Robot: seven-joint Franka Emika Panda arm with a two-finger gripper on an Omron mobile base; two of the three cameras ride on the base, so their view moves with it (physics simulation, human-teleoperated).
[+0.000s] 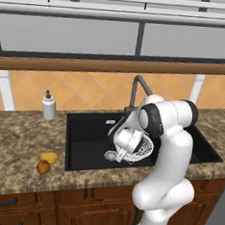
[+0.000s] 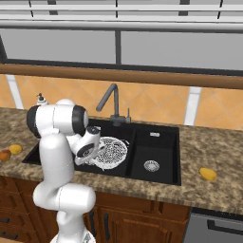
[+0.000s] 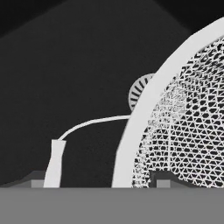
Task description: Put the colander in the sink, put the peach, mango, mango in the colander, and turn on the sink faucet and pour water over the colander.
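Speckled granite counter is running under an orange tiled wall, and the black sink [image 2: 176, 142] is lying sunk into it; the claw [image 3: 100, 180] is reaching down into the left basin, where the colander [image 2: 110, 152] is sitting on the floor of the sink. Its two fingers are standing apart, one on either side of the colander's white rim with a gap on both sides, so the claw is open and gripping nothing.

The step in hand is looking like the release of the colander. To do it well, the claw should be widening fully and lifting straight back along its own axis, so neither finger is catching the rim or the thin wire handle lying just beside it; a sideways pull would probably be tipping the bowl off its ring base.

Counting: one colander; one peach [image 1: 43, 167] and the near mango [image 1: 49, 157], touching or nearly so, well off to the claw's left on the counter; the far mango [image 2: 207, 174], well apart to the claw's right, beyond the second basin; one sink faucet [image 2: 111, 102] rising just behind the claw, with no stream falling; two basins; one soap dispenser [image 1: 49, 106] behind and to the left.
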